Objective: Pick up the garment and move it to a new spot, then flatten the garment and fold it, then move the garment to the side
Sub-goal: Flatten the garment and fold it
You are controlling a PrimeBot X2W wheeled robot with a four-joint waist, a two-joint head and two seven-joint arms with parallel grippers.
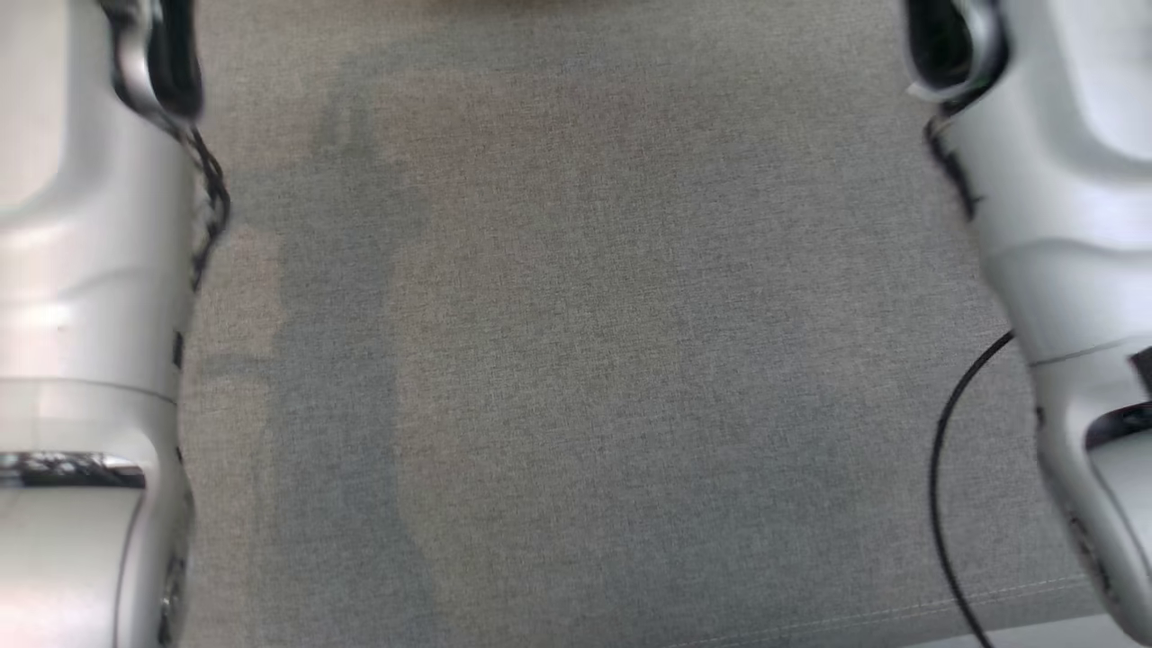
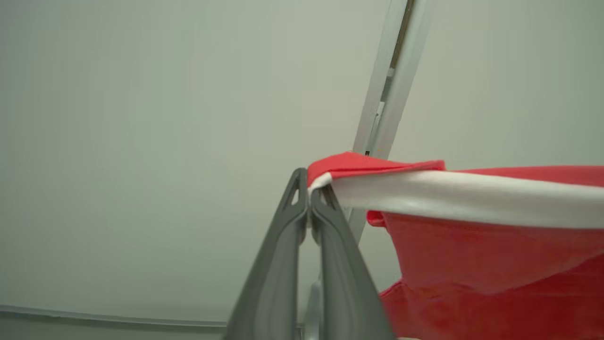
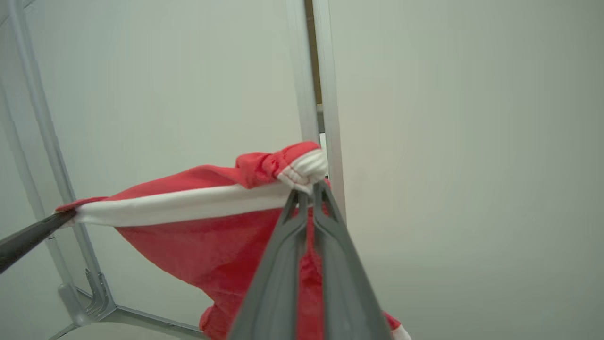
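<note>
Head view: a pale silver left forearm (image 1: 81,315) ran down the left edge and a pale silver right forearm (image 1: 1071,225) down the right, with a flat grey woven cloth surface (image 1: 576,360) spread between them and a thin black cable (image 1: 945,468) looping near the right arm. Left wrist view: the left gripper (image 2: 309,193) had its two dark fingers pressed together on the corner of a red fleece garment (image 2: 472,264) with a white band (image 2: 448,193) along its top edge. The band ran away from the fingertips to the right, the red body hung beneath it, and a pale wall and a slanted metal post (image 2: 396,80) stood behind. Right wrist view: the right gripper (image 3: 306,196) was clamped on the bunched white trim at the garment's other corner. From there the band stretched left to the other arm's dark finger at the lower left, and the cloth sagged below in a pouch. The garment's long axis therefore lay straight between the two grippers, held in the air, neither arm nearer than the other. Lowering it onto the grey surface would probably call for both arms to descend together.
</note>
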